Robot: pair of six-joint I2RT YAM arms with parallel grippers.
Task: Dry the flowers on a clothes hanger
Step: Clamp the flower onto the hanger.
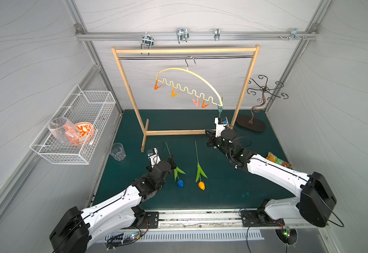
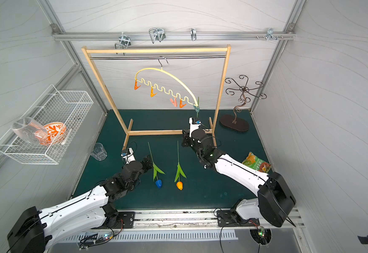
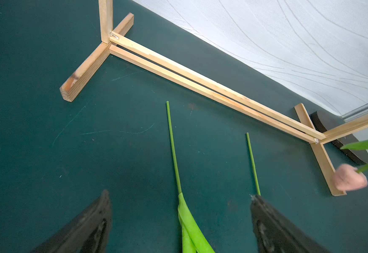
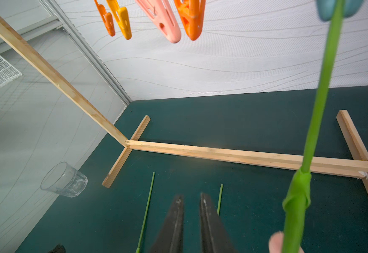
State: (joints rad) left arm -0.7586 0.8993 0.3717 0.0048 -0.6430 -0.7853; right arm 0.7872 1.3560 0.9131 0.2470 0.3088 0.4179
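Left wrist view shows your left gripper (image 3: pixel 179 195) spread wide and empty, with the blue tulip's stem (image 3: pixel 173 149) lying between its two fingers. The stem's long axis runs away from the wrist toward the wooden rack's base bar (image 3: pixel 200 81). The fingers therefore stand either side of it, across its length. I judge that closing would catch it near where the leaves begin.

The orange tulip's stem (image 3: pixel 253 164) lies roughly parallel, right at one fingertip, so mind it. In both top views the blue head (image 1: pixel 180 183) and the orange head (image 1: pixel 201 185) point back toward the robot, and your left arm is plainly the nearer one.

Farther off, the pink tulip (image 3: pixel 349 180) hangs head down. Its stem is pinched in the teal clip (image 1: pixel 219 107) at the low end of the clothes hanger (image 1: pixel 187 69). Your right gripper (image 4: pixel 191 195) sits just beside that stem, its fingers a narrow gap apart, holding nothing.
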